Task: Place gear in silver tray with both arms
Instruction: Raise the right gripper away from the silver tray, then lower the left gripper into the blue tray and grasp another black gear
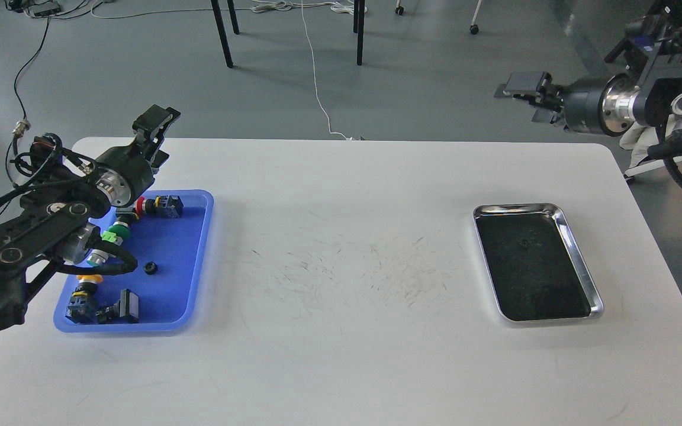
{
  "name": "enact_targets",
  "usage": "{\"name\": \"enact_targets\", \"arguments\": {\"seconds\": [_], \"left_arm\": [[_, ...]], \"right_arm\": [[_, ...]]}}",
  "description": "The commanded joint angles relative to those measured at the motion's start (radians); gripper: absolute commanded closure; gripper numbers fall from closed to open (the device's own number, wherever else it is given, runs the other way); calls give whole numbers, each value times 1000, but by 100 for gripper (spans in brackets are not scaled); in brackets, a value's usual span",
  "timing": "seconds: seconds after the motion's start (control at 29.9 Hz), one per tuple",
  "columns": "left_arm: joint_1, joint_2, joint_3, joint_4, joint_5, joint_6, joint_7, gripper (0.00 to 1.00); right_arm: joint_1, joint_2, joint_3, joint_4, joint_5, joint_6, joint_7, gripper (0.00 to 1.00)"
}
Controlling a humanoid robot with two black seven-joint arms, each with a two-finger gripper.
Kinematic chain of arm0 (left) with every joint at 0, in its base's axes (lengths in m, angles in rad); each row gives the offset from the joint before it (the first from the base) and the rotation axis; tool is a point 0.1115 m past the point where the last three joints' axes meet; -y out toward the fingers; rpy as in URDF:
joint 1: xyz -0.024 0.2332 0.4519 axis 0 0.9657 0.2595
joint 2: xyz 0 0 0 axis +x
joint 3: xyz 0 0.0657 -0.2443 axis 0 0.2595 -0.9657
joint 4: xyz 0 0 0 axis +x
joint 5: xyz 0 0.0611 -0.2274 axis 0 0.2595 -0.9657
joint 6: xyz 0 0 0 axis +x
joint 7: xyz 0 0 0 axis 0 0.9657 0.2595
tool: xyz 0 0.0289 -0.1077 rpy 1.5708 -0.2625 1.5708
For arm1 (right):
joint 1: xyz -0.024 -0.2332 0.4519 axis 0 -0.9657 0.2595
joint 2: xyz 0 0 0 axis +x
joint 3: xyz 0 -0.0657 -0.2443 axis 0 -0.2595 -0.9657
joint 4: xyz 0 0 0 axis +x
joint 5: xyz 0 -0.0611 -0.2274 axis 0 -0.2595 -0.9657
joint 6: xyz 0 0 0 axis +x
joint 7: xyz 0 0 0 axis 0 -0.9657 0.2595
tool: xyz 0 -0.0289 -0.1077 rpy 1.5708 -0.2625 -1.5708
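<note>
The silver tray (579, 255) lies on the white table at the right. A tiny dark speck (521, 241) sits on its dark bottom; I cannot tell what it is. A small black ring-shaped gear (150, 268) lies in the blue plastic tray (199, 260) at the left. My left gripper (158, 139) hovers over the blue tray's far edge, its fingers apart and empty. My right gripper (531, 99) is raised high beyond the table's far right edge, well above and behind the silver tray. Its fingers are apart with nothing between them.
The blue tray also holds several push-button switches with red (140, 206), green (110, 235) and yellow (87, 278) caps, and black connector blocks (126, 306). Chair legs (222, 32) and cables stand on the floor beyond the table. A cloth-draped object is at the far right.
</note>
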Motion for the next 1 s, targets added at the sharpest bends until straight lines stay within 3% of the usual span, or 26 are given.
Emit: {"name": "enact_targets", "arguments": {"seconds": [0.0,0.13,0.33,0.43,0.67,0.97], "left_arm": [[-2,64,0,-66,1,-4,3,2],[7,197,1,-227,3,-16,3,2],[42,487,15,-517,65,-102,-5,2],[49,591,44,-605,146,-152,-36,2],[53,607,191,-590,674,-168,-86,2],[58,532,406,-484,976,-31,-114,3]], "right_arm": [[-95,-33,140,11,346,0,1,6],[-276,-37,286,8,521,20,3,6],[-584,-37,443,64,523,104,9,5],[-675,-30,498,78,526,116,23,5],[-773,28,520,81,522,116,39,4],[-827,43,509,95,520,116,43,4]]}}
